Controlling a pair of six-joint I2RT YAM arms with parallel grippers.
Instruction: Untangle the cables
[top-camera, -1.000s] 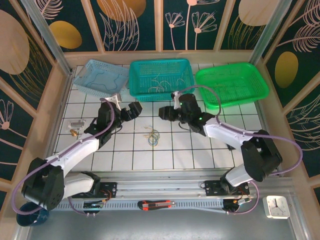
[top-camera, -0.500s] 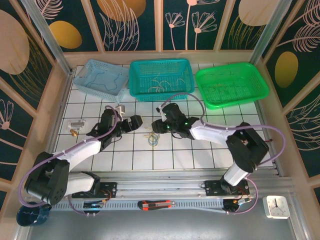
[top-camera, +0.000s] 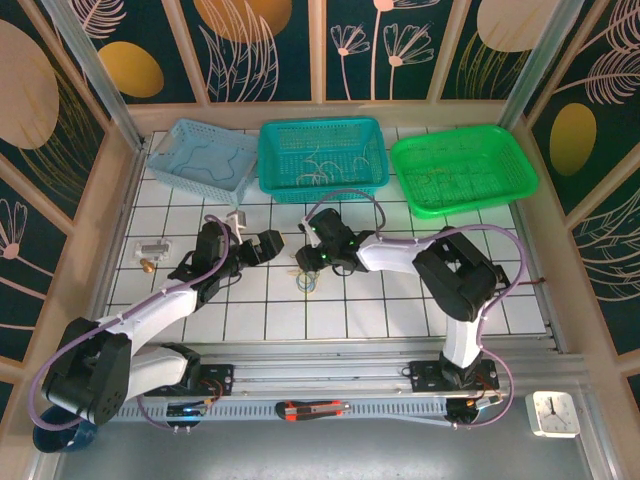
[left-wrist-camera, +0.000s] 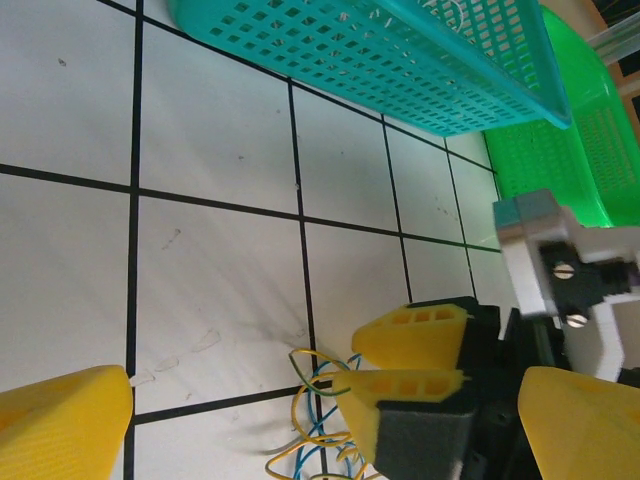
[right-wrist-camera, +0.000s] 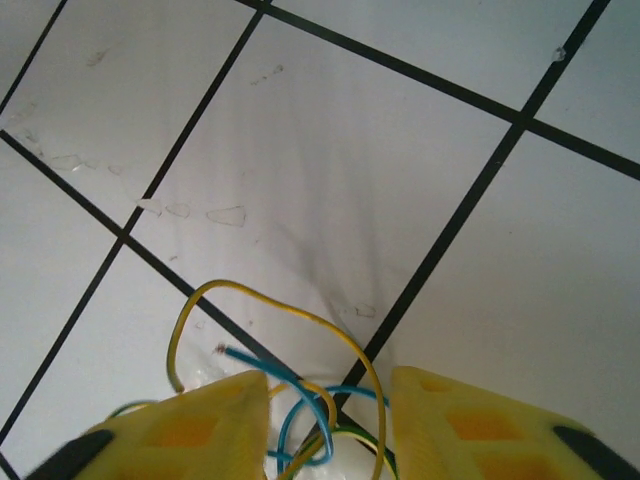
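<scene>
The cables (top-camera: 306, 284) are a small tangle of yellow and blue wires lying on the white tiled table, near the middle. My right gripper (top-camera: 308, 265) is lowered onto the tangle's far edge. In the right wrist view its yellow fingers (right-wrist-camera: 190, 425) stand on either side of the cables (right-wrist-camera: 261, 366), with a gap left and nothing pinched. My left gripper (top-camera: 265, 247) hovers wide open just left of the tangle. In the left wrist view the cables (left-wrist-camera: 305, 440) and the right gripper (left-wrist-camera: 344, 364) lie between my spread left gripper (left-wrist-camera: 320, 430).
Three baskets line the back: light blue (top-camera: 205, 160), teal (top-camera: 322, 155) with wires in it, green (top-camera: 465, 168). Small metal parts (top-camera: 152, 248) lie at the left. The teal basket (left-wrist-camera: 400, 60) is beyond the left gripper.
My right gripper swung left and down onto the tangle, its jaws narrowing around the wires. My left gripper came down and nearer the tangle, staying wide open.
</scene>
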